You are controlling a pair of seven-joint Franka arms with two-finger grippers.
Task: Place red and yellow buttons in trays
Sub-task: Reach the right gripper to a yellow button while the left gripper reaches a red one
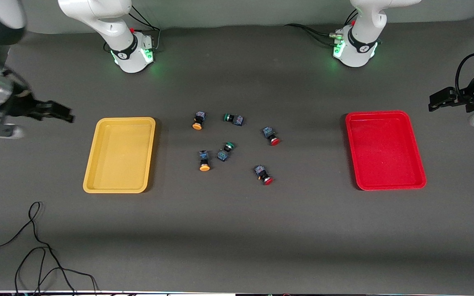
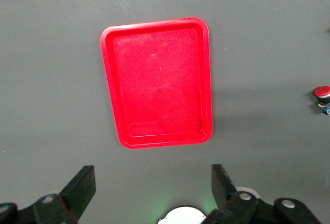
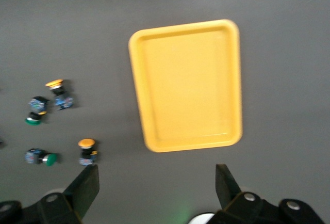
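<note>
Dark grey counter carries everything.

Shallow red plastic tray, rounded corners, raised rim, sits toward my left arm's end; it holds nothing. Matching yellow plastic tray sits toward my right arm's end, likewise holding nothing.

My left gripper hangs over bare counter at about 1 o'clock from the red tray, fingers spread apart, nothing between them. My right gripper hangs over bare counter at about 10 o'clock from the yellow tray, fingers spread apart, nothing between them.

Six small push-button switches, dark blocky bodies, lie on their sides mid-counter between the trays. Red-capped pair: one at roughly 9 o'clock from the red tray, the other nearer the front camera. Both lie nearer my left arm. Yellow-capped pair lies nearer my right arm, at about 3 o'clock from the yellow tray. Green-capped pair lies between them.

Key relation, judged: each coloured pair lies inward of its matching tray, long axes variously skewed, so wrist yaw must be set per pick.

No legible brand or writing.
</note>
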